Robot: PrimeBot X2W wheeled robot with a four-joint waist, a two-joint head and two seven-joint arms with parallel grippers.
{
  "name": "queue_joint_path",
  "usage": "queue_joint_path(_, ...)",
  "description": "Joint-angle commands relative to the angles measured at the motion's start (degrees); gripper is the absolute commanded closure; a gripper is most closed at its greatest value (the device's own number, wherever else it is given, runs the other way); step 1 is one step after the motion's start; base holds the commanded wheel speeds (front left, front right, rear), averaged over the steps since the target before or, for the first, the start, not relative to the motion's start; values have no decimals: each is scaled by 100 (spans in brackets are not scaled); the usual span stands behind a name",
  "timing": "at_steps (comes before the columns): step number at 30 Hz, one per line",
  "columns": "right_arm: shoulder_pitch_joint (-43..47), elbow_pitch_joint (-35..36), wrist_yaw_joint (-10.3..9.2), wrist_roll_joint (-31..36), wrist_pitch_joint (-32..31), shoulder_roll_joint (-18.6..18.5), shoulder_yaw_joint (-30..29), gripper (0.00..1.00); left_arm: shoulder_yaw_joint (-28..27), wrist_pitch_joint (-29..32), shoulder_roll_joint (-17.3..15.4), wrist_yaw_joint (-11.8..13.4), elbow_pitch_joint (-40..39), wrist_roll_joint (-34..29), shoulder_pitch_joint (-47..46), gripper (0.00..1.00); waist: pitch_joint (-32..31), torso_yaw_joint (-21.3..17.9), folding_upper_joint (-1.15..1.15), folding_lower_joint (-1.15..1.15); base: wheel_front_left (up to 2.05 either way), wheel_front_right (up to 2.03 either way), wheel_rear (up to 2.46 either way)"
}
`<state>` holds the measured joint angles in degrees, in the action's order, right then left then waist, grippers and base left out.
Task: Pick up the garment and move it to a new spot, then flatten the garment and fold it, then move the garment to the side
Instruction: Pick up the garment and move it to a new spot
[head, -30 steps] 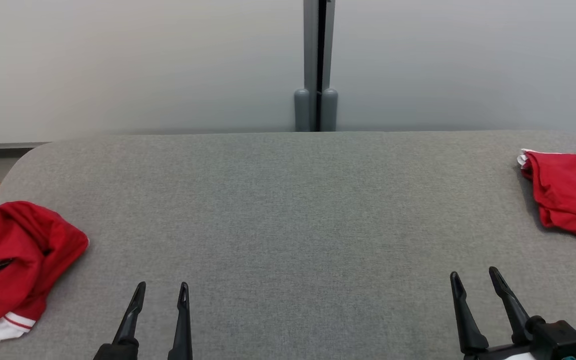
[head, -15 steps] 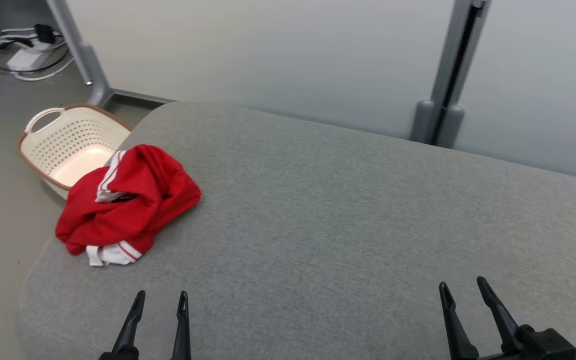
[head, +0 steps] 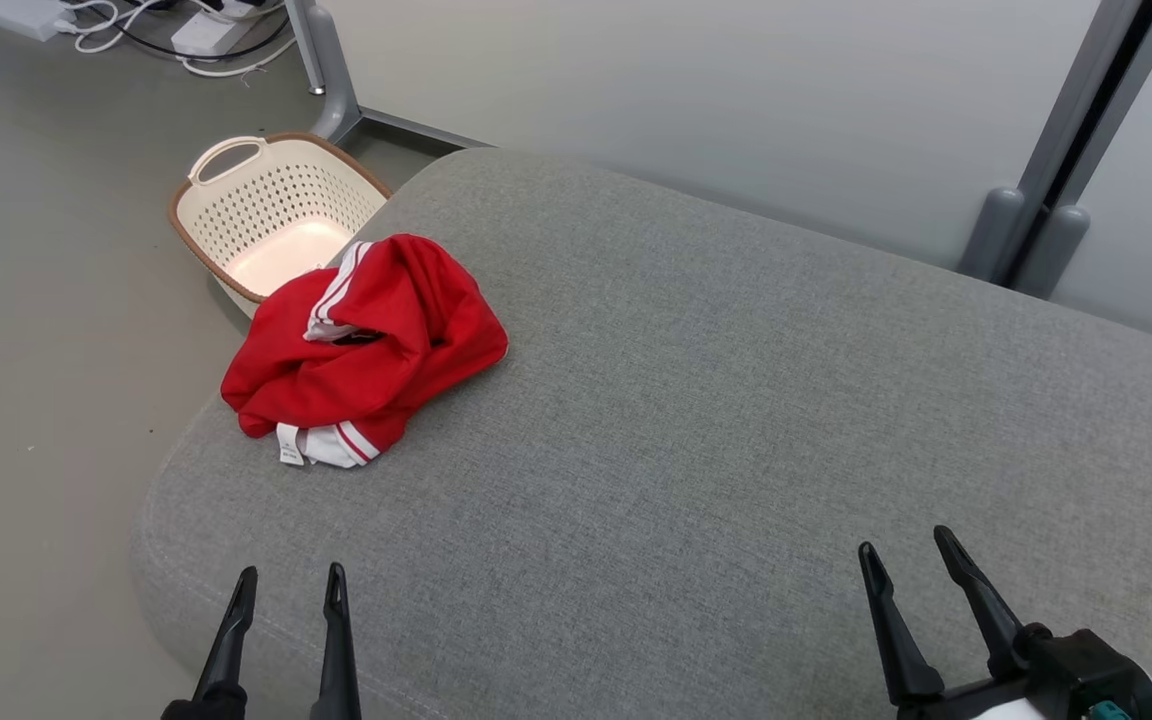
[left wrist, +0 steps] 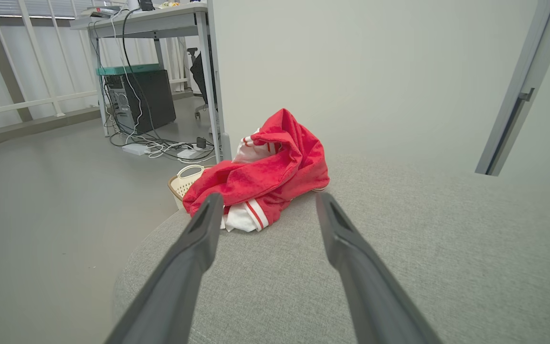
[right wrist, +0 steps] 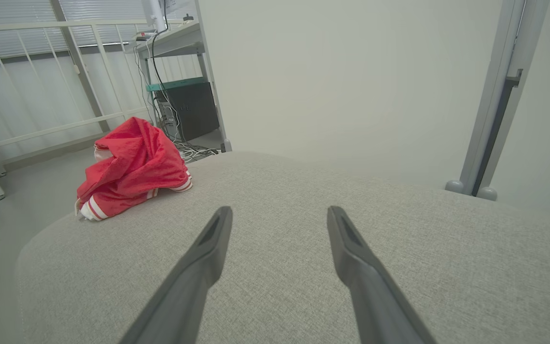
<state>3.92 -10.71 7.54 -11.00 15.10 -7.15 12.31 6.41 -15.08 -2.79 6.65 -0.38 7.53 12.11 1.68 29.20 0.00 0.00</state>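
Note:
A crumpled red garment (head: 366,345) with white trim lies bunched near the left end of the grey padded table (head: 736,400). The left wrist view shows the garment (left wrist: 265,174) just beyond my fingertips; in the right wrist view the garment (right wrist: 132,169) sits far off to the left. My left gripper (head: 291,588) hovers open at the table's near left edge, well short of the garment, nothing between its fingers. My right gripper (head: 904,552) stands open over the near right of the table, empty.
A cream perforated laundry basket (head: 276,215) stands on the floor just past the table's left end, behind the garment. Cables and power strips (head: 176,25) lie on the floor at far left. A grey partition post (head: 1056,200) rises behind the table.
The head camera has swung left, so the garment and basket now sit nearer the picture's middle. Both grippers remain open and keep their places low in the picture.

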Motion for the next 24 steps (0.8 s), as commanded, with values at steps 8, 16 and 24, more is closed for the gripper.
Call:
queue_joint_path(8, -182, 248, -12, 106, 1, -418, -152, 0, -2, -7, -20, -192, -72, -128, -1114, 0, 667, 44, 0, 0, 0, 0, 0)
queue_joint_path(16, -561, 586, -12, 191, 2, -1058, -195, 0, -641, -4, -181, -568, 1112, -66, -3257, 0, 1682, -248, 0, 0, 0, 0, 0)
queue_joint_path(24, -958, 865, -12, 187, 1, -1502, -252, 0, -1016, 1150, -874, -833, 3765, 305, -5439, 0, 2496, -671, 0, 0, 0, 0, 0)
